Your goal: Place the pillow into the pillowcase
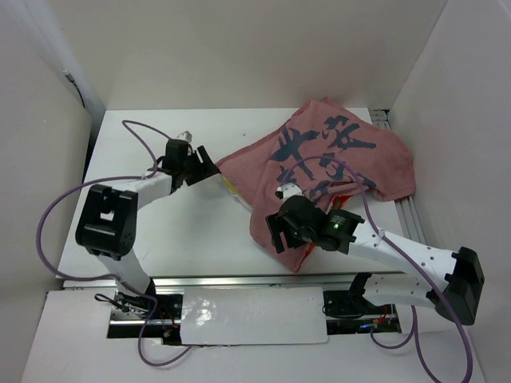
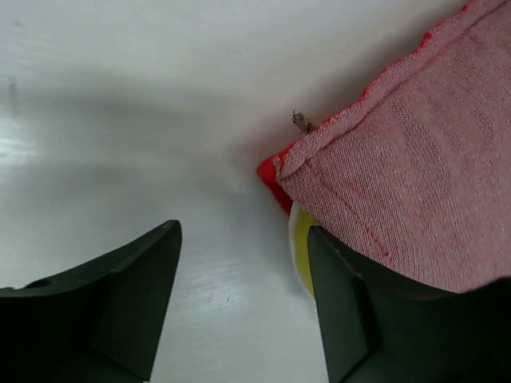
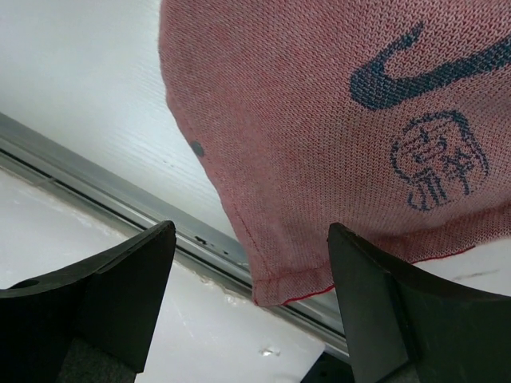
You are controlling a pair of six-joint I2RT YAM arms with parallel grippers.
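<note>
Top external view: you see the white desk (image 1: pixel 184 231) carrying the pillowcase (image 1: pixel 335 159), which lies crumpled on the right half with its dull pink reverse side up and dark blue marks showing. Its near corner reaches toward the metal rail at the front edge of the desk.

Note the right claw (image 1: pixel 275 231) over that near corner. On the right wrist view, its fingers stand wide apart and released, with the hemmed corner of the cloth lying between them but ungripped.

Note the left claw (image 1: pixel 209 166) at the left corner of the pillowcase. It is likewise spread and released, with bare desk between the fingers.

Locate the pillow (image 2: pixel 300 243) on the left wrist view. Only a cream and yellow sliver shows under the red-edged corner, just beside the right-hand finger.
</note>
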